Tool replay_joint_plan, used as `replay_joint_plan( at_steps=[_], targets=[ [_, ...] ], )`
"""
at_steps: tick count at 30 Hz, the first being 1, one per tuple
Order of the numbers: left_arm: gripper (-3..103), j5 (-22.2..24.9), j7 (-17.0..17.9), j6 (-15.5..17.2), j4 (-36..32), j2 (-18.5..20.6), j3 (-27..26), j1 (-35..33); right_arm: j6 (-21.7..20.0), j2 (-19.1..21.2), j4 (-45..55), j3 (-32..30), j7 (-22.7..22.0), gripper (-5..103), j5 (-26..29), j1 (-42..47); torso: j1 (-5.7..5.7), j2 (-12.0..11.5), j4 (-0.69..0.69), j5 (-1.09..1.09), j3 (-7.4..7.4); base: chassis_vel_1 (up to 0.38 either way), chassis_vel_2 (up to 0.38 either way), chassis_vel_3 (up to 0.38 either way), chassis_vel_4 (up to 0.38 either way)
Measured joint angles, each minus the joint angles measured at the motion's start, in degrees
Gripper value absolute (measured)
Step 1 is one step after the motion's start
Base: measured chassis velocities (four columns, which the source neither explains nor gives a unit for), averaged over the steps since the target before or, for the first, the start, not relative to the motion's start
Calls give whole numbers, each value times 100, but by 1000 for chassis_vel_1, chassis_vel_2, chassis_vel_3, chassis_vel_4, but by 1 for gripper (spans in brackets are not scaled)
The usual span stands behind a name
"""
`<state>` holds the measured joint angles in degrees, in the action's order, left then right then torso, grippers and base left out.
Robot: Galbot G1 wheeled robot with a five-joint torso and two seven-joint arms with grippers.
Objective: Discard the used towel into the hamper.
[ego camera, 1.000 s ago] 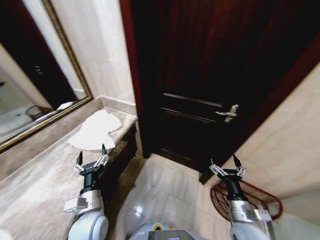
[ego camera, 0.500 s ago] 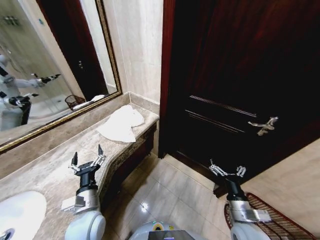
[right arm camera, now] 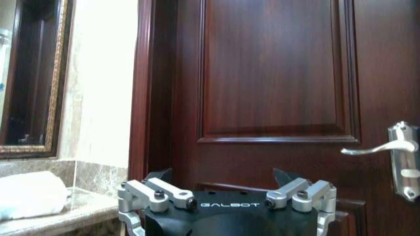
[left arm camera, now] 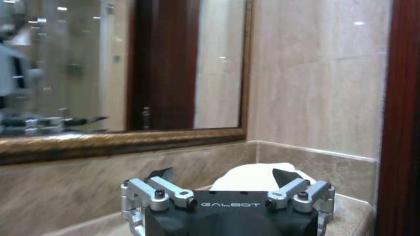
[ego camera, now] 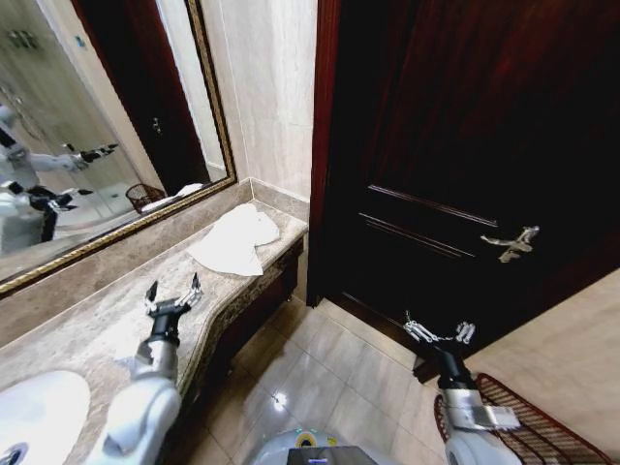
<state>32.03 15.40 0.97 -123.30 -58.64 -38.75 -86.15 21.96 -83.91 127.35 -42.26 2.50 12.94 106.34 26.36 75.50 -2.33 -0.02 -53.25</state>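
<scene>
While one white towel (ego camera: pixel 235 240) lies crumpled at the far end of the marble worktop (ego camera: pixel 97 329), just under the gold-framed mirror (ego camera: pixel 87 145) and beside the dark wooden door (ego camera: pixel 455 165), the left gripper (ego camera: pixel 172 294) hangs above the worktop short of it — fingers spread apart, grasping nothing. From the left wrist view the towel (left arm camera: pixel 259 176) sits just beyond the parted fingers (left arm camera: pixel 159 175). One hamper (ego camera: pixel 518 426) — a dark reddish openwork basket — stands on the tiled floor (ego camera: pixel 329 378) at the robot's right, against the wall. The right gripper (ego camera: pixel 438 331) is raised over the floor near the hamper, its fingers likewise released and empty, pointing toward the door with its single silver handle (ego camera: pixel 511 243). One white sink (ego camera: pixel 39 417) shows at the worktop's near end.
</scene>
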Motion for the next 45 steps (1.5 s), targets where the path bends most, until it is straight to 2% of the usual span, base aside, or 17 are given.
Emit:
replay_joint_plan(
  at_steps=[2, 5, 8, 9, 13, 15, 17, 19, 20, 22, 30, 33, 34, 37, 40, 43, 45],
  targets=[
    [97, 452, -141, 43, 367, 614, 30, 320, -2, -4, -65, 7, 8, 100, 0, -11, 0, 0, 0, 1, 0, 0, 0, 0, 0],
    [97, 710, -272, 38, 604, 924, 105, 510, -4, -3, -117, 27, 14, 100, -7, -32, 0, 0, -1, -1, 0, 0, 0, 0, 0],
    [97, 1330, -609, -11, 1093, 1453, 377, 972, -19, 6, -225, 72, 20, 100, -44, -92, 0, 0, -1, -1, 0, 0, 0, 0, 0],
    [97, 1330, -609, -11, 1093, 1453, 377, 972, -19, 6, -225, 72, 20, 100, -44, -92, 0, 0, -1, -1, 0, 0, 0, 0, 0],
    [97, 1792, -1058, -165, 1660, 1922, 543, 1320, -90, 103, -344, 198, 21, 100, -71, -196, 0, 0, 2, 0, 0, 0, 0, 0, 0],
    [97, 1905, -1113, -198, 1809, 2016, 538, 1335, -149, 192, -398, 298, 14, 100, -77, -282, 0, 0, 1, 1, 0, 0, 0, 0, 0],
    [97, 2110, -1257, -284, 2165, 2165, 697, 1540, -242, 358, -497, 481, -15, 100, -98, -438, 0, 0, -9, 5, 0, 0, 0, 0, 0],
    [97, 2142, -1308, -328, 2300, 2187, 851, 1691, -249, 373, -507, 493, -18, 100, -101, -448, 0, 0, -10, 3, 0, 0, 0, 0, 0],
    [97, 2160, -1379, -378, 2504, 2202, 1093, 1955, -251, 389, -520, 495, -22, 100, -103, -451, 0, 0, -6, -1, -1, 0, 0, 0, 0],
    [97, 2163, -1467, -490, 2829, 2194, 1519, 2495, -250, 393, -535, 460, -23, 100, -102, -438, 0, 0, 2, 2, 0, 0, 0, 0, 0],
    [97, 2108, -1609, -609, 3260, 2095, 2197, 3229, -220, 368, -558, 355, -18, 100, -75, -404, 0, 0, -2, 3, 0, 0, 0, 0, 0],
    [97, 2102, -1643, -628, 3692, 1981, 2996, 3950, -212, 344, -575, 321, -16, 100, -73, -411, 0, 0, -1, 2, 0, 0, 0, 0, 0],
    [97, 2102, -1643, -628, 3692, 1981, 2996, 3950, -212, 344, -575, 321, -16, 100, -73, -411, 0, 0, -1, 2, 0, 0, 0, 0, 0],
    [97, 2142, -1659, -637, 4046, 1863, 3667, 4594, -211, 323, -591, 295, -16, 100, -74, -422, 0, 0, -1, 3, 0, 0, 0, 0, 0],
    [97, 2149, -1659, -637, 4283, 1778, 3986, 4947, -203, 314, -612, 269, -16, 100, -72, -425, 0, 0, 0, 3, 0, 0, 0, 0, 0],
    [97, 2182, -1577, -583, 4860, 1465, 4550, 5640, -159, 297, -656, 212, -15, 100, -39, -424, 0, 0, 0, 2, -1, 0, 0, 0, 0],
    [97, 2189, -1549, -560, 4980, 1394, 4651, 5770, -152, 296, -664, 199, -14, 100, -26, -423, 0, 0, 0, 2, 0, 0, 0, 0, 0]
  ],
)
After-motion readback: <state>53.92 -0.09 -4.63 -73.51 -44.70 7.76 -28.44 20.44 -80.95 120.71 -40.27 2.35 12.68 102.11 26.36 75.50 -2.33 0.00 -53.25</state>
